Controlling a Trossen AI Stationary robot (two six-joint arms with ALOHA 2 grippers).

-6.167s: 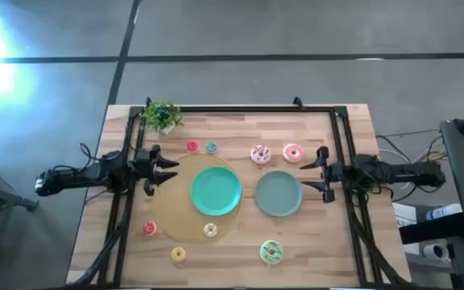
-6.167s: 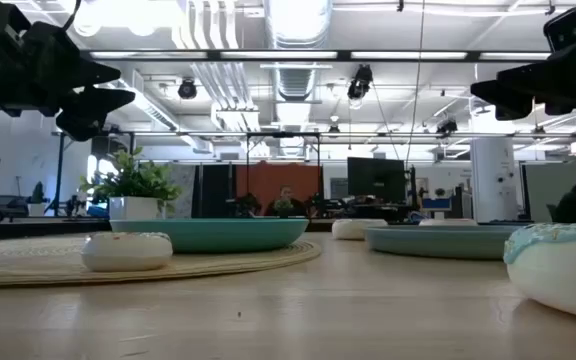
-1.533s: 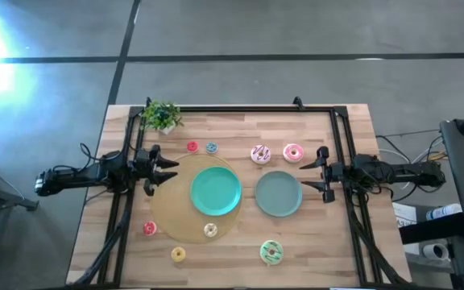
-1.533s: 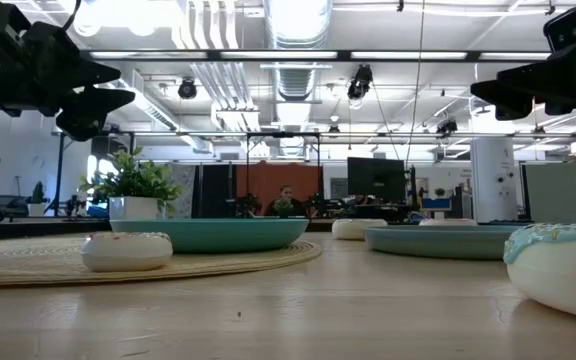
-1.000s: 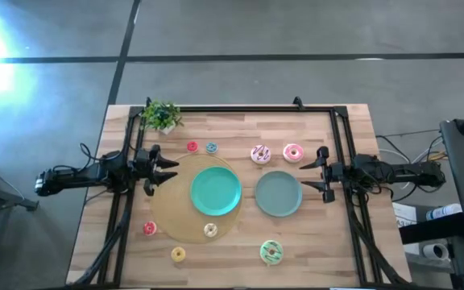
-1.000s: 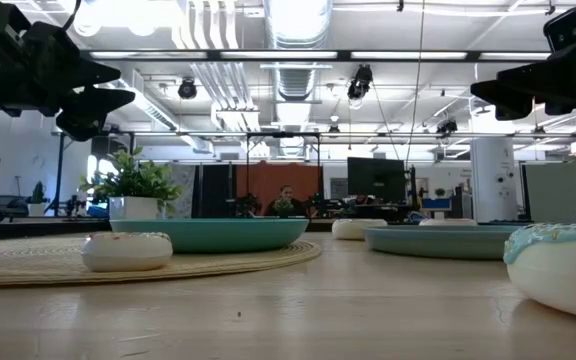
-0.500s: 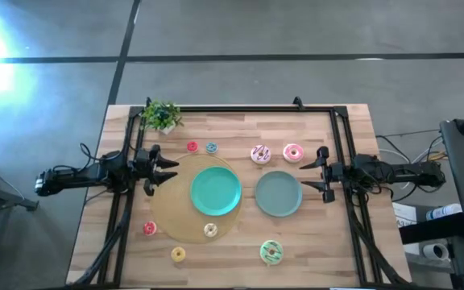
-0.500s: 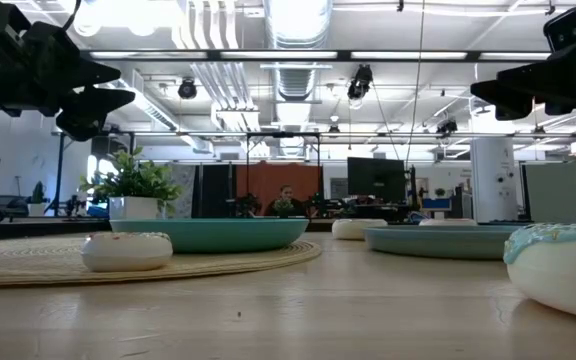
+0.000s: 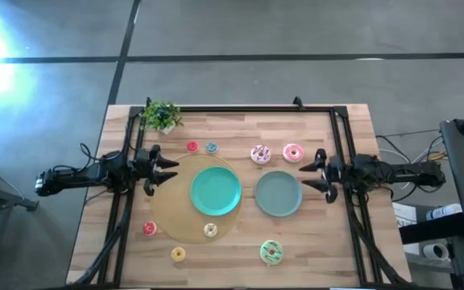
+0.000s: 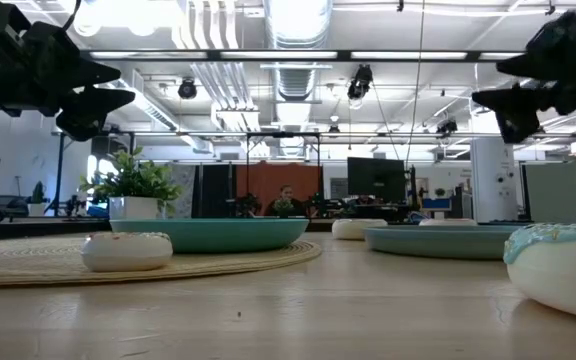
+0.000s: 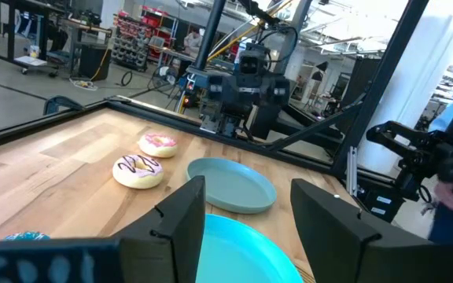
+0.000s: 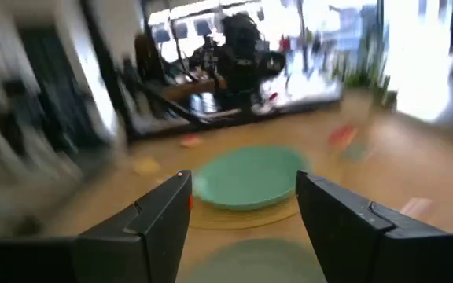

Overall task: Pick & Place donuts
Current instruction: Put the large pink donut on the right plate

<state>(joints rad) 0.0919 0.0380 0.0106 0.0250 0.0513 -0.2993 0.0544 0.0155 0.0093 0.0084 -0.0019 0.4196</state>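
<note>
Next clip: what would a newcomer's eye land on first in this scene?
The bright teal plate on a round woven mat at the table's middle, with the duller grey-green plate beside it. Small toy donuts ring them: the pink donut and white-sprinkled donut behind the plates, the green donut in front. The open left gripper and right gripper hang empty at either side.

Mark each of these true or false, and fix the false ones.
1. The teal plate holds a donut. False: it is bare.
2. The cream donut lies on the woven mat. True.
3. The right hand grips the pink donut. False: it is open and holds nothing.
4. The green donut lies on the bare wood, off both plates. True.
5. The left hand is shut. False: it is open.
</note>
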